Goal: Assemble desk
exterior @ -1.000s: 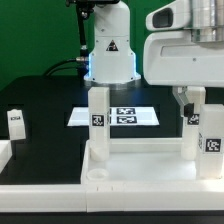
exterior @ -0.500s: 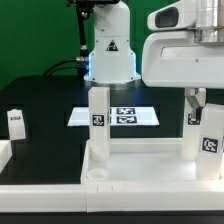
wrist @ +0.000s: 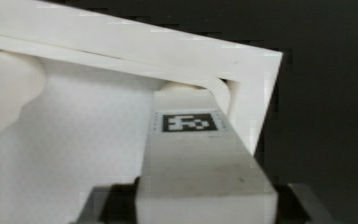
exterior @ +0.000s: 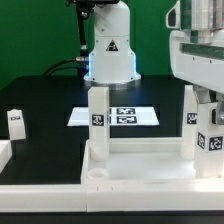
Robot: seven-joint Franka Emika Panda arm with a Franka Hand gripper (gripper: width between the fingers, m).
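The white desk tabletop point(exterior: 140, 166) lies upside down near the front, with a round corner socket point(exterior: 95, 173) open at the exterior view's left. Two tagged legs stand upright on it, one at the left point(exterior: 97, 115) and one at the back right point(exterior: 192, 116). My gripper point(exterior: 207, 106) is shut on a third tagged leg point(exterior: 212, 142) and holds it upright over the tabletop's front right corner. In the wrist view the leg point(wrist: 197, 140) sits between my dark fingers point(wrist: 115, 206), with the tabletop rim point(wrist: 176, 52) beyond it. A loose leg point(exterior: 15, 122) lies far left.
The marker board point(exterior: 115, 115) lies flat behind the tabletop. The robot base point(exterior: 108, 50) stands at the back. White border rails point(exterior: 40, 190) run along the front and the left edge of the black table.
My gripper has turned almost in place, turning the leg with it. The other legs and the tabletop have not moved.
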